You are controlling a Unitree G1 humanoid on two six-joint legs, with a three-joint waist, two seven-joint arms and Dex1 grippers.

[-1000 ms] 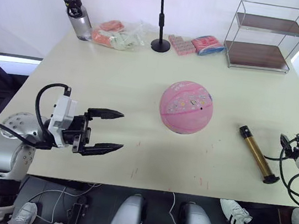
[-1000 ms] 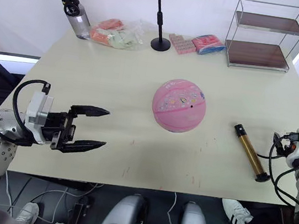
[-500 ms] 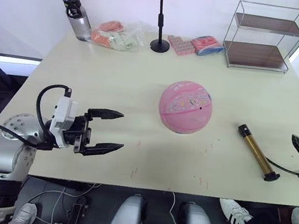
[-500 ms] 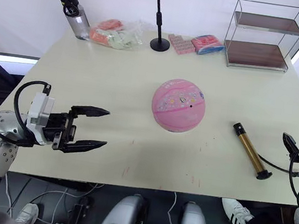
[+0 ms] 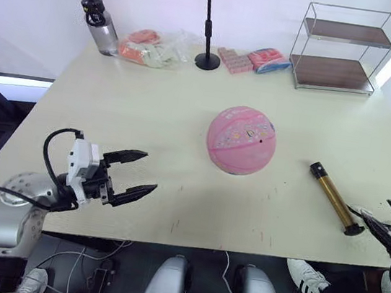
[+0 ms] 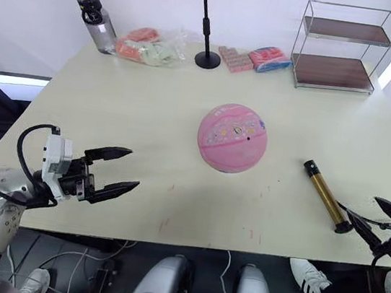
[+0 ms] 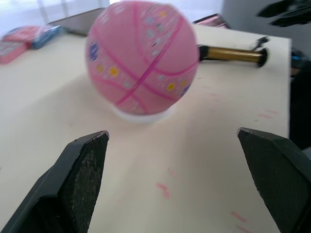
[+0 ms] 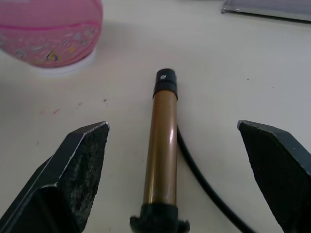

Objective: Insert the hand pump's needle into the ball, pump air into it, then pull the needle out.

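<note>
The pink ball (image 5: 241,140) rests on a small white ring (image 7: 141,114) at the table's middle. Right of it lies the hand pump (image 5: 332,197), a gold cylinder with black ends, its thin black hose (image 8: 204,182) running alongside. I cannot make out the needle. My right gripper (image 5: 376,207) is open at the table's right front edge, its fingers pointing at the pump's near end without touching it. My left gripper (image 5: 149,171) hangs open over the front left of the table, well short of the ball, holding nothing.
Along the far edge stand a water bottle (image 5: 101,22), a plastic bag of items (image 5: 151,45), a black pole stand (image 5: 208,46), some packets (image 5: 255,59) and a two-tier wire shelf (image 5: 344,47). A person's shoe (image 5: 312,276) shows below the front edge.
My right gripper has swung in from the right edge, and its open fingers now point at the pump's near end. The left gripper has drifted slightly left and tilted. Ball and pump lie unmoved.
</note>
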